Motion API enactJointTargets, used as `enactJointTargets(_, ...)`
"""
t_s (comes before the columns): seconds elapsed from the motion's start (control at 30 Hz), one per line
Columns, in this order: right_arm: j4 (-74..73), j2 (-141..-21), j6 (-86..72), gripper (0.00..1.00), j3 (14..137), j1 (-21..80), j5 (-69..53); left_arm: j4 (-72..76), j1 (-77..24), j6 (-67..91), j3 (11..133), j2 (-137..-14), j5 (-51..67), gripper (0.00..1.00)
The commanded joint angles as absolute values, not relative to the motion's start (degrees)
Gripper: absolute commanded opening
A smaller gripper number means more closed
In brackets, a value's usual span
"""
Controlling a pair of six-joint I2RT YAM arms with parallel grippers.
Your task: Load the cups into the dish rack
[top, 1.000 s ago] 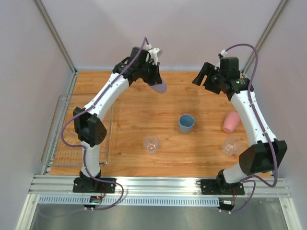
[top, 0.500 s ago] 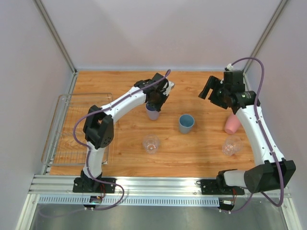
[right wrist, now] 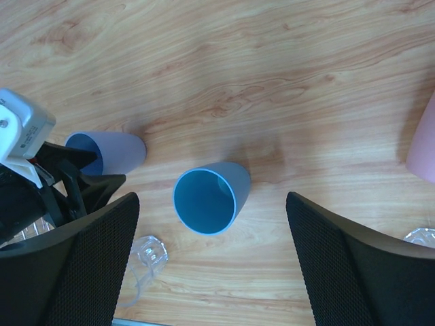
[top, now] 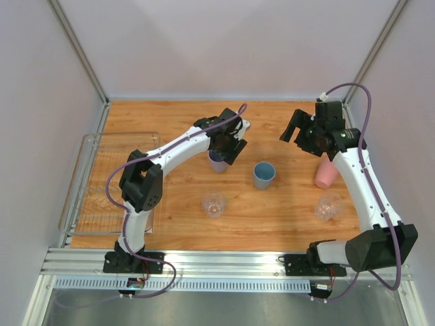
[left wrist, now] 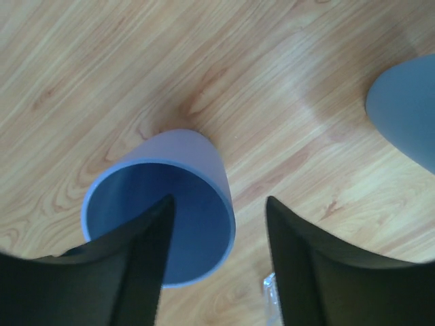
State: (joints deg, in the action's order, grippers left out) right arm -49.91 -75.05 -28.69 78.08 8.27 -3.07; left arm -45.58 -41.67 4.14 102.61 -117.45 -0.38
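Observation:
The lavender cup stands upright mid-table. My left gripper is open over its rim, one finger inside the cup and the other outside, with a gap at the wall. The blue cup stands upright to its right, and my right gripper hangs open high above it, holding nothing. A pink cup is at the right. One clear cup lies near the front and another is at the front right. The dish rack sits at the left edge.
The rack rests in a clear tray along the left wall. A metal rail runs across the near edge by the arm bases. Grey walls close the table in on three sides.
My left gripper came down from the back with the lavender cup, set it upright on the table and opened. The right gripper shifted slightly rightward and opened a little wider.

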Motion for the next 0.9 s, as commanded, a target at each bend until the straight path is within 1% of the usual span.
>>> enactJointTargets(0.0, -49.0, -76.6, -28.7, 0.91, 81.6, 8.2, -4.7, -47.0, -41.7, 4.0, 106.9, -113.2, -0.3, 0.69)
enactJointTargets(0.07, -49.0, -78.2, -28.5, 0.91, 82.7, 8.2, -6.4, -47.7, -41.7, 4.8, 108.5, -110.3, 1.1, 1.00)
enactJointTargets(0.2, -48.9, -81.3, -28.9, 0.91, 86.1, 9.7, -9.3, -49.2, -41.6, 7.2, 109.0, -104.3, 2.6, 1.00)
enactJointTargets(0.33, -49.8, -85.7, -27.8, 0.91, 90.0, 14.5, -7.3, -51.2, -40.0, 11.1, 106.0, -96.3, 0.5, 1.00)
enactJointTargets(0.37, -50.4, -88.1, -27.4, 0.91, 92.2, 15.5, -6.9, -51.8, -38.3, 13.2, 105.0, -94.8, 0.4, 1.00)
enactJointTargets(0.4, -52.0, -89.6, -25.8, 0.91, 93.6, 18.0, -3.8, -51.8, -37.3, 14.5, 102.2, -93.2, 0.3, 1.00)
enactJointTargets(0.47, -56.6, -92.8, -24.0, 0.91, 96.2, 18.9, 2.2, -50.9, -33.9, 16.4, 99.0, -88.6, -1.1, 1.00)
enactJointTargets(0.5, -57.6, -93.4, -23.6, 0.91, 96.4, 17.9, 5.5, -50.5, -32.9, 16.5, 95.9, -86.1, -1.2, 1.00)
enactJointTargets(0.63, -56.5, -92.8, -20.2, 0.86, 94.0, 8.2, 2.7, -49.9, -31.6, 15.1, 91.5, -82.0, -2.8, 1.00)
enactJointTargets(0.67, -55.4, -92.7, -18.6, 0.86, 94.4, 4.1, -0.5, -49.8, -31.6, 14.9, 90.4, -81.7, -2.6, 1.00)
enactJointTargets(0.73, -53.6, -93.0, -13.0, 0.87, 94.6, 0.6, -6.9, -48.9, -31.6, 14.5, 89.3, -81.3, -1.2, 1.00)
enactJointTargets(0.77, -51.8, -93.8, -11.2, 0.86, 94.3, -4.4, -13.8, -48.6, -31.6, 14.3, 88.8, -81.4, -0.4, 1.00)
enactJointTargets(0.87, -51.2, -96.9, -0.3, 0.87, 94.3, -9.0, -28.4, -47.4, -31.6, 13.7, 88.6, -82.4, 5.3, 1.00)
